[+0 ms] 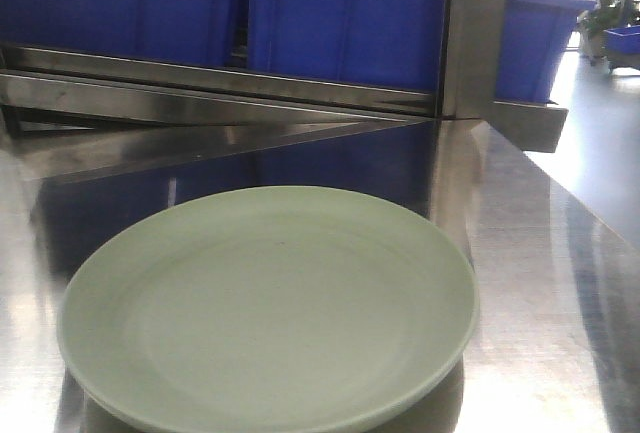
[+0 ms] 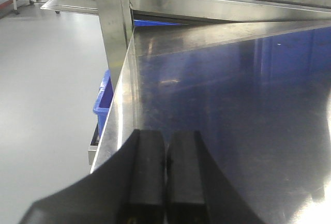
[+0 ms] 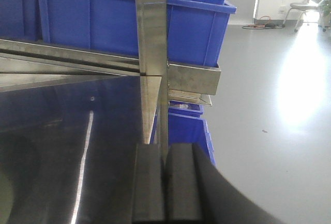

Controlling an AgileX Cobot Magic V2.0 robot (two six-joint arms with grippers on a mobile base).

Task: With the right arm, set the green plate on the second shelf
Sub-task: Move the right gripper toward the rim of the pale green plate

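The steel worktop (image 1: 560, 283) fills most of the front view, bright with glare and reflections. Above it, from 10 to 1 o'clock, a row of blue bins (image 1: 340, 23) stands on an upper shelf rail (image 1: 200, 78) that closes off the space over the back of the surface. The green plate (image 1: 270, 308) lies flat on the worktop toward 6 o'clock. Its near edge is cut off by the bottom of the front view, and nothing touches it. A steel upright post (image 1: 470, 33) rises at 1 o'clock from the plate, at the shelf's right corner. The grey floor (image 2: 46, 79) shows at 9 o'clock in the left wrist view, with another blue bin (image 2: 103, 102) partly hidden under the worktop's edge. The left gripper (image 2: 165, 182) hangs over the worktop's left edge, its black pads pressed together with only a thin seam between them, gripping nothing. The right gripper (image 3: 165, 188) faces the post, its pads likewise closed and empty. A dark curve at 7 o'clock in the right wrist view is too dim to identify. A chair (image 3: 305, 9) stands far off at 2 o'clock.
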